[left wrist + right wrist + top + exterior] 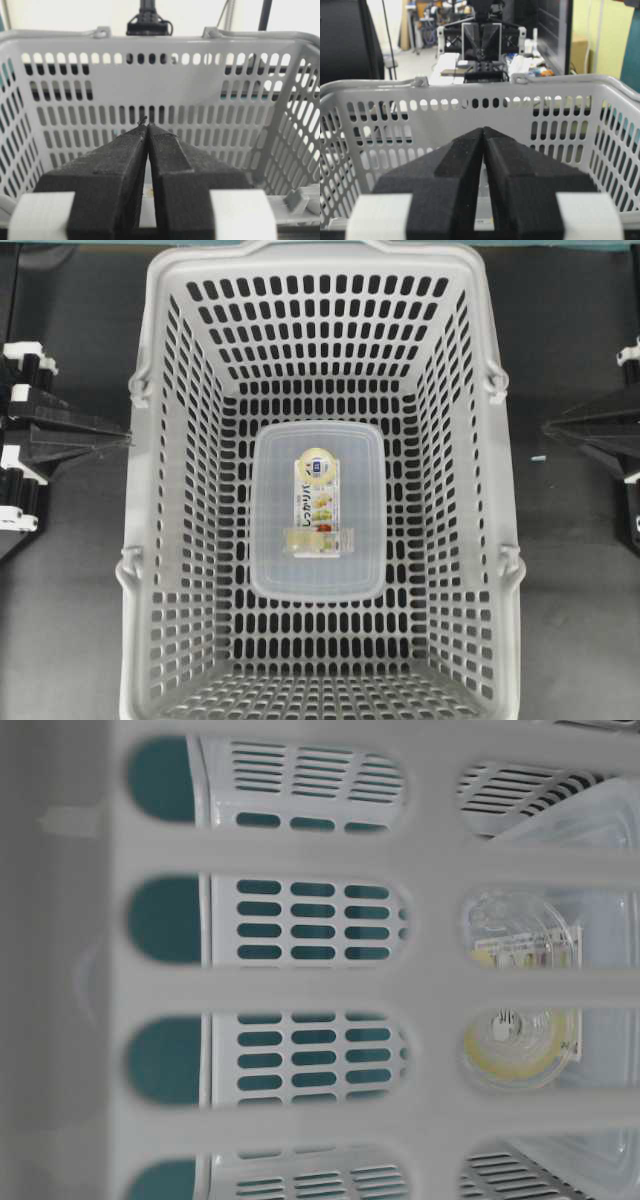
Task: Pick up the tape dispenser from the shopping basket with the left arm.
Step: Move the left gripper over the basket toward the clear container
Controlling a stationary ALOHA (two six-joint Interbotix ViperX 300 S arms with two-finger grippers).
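Looking first along the left wrist view, we see the left gripper (146, 131) right in front of us, its two black foam-faced fingers pressed together into a point with nothing between them. It sits outside the shopping basket (165, 47), facing one grey slotted wall, so it appears parked rather than reaching. The right gripper (483, 134) mirrors this from the opposite side: fingers closed tip to tip, empty, aimed at the other wall. From above, each closed tip points at the basket, the left one (120, 440) just beside its wall and the right one (550, 427) a little off its side, which leaves the open top free for a descent.

Moving inward, we find the tape dispenser (317, 510) on top of a lidded plastic container lying flat on the basket floor, roughly in the middle and clear of all four walls. Its label faces up, white and yellow with a small blue mark. Through the slots in the table-level view it shows as a clear plastic shape (520, 1040), blurred.

We judge the task not yet begun: the left arm will need to rise over the rim, open, and come down. Flat, smooth plastic may be awkward to pinch.
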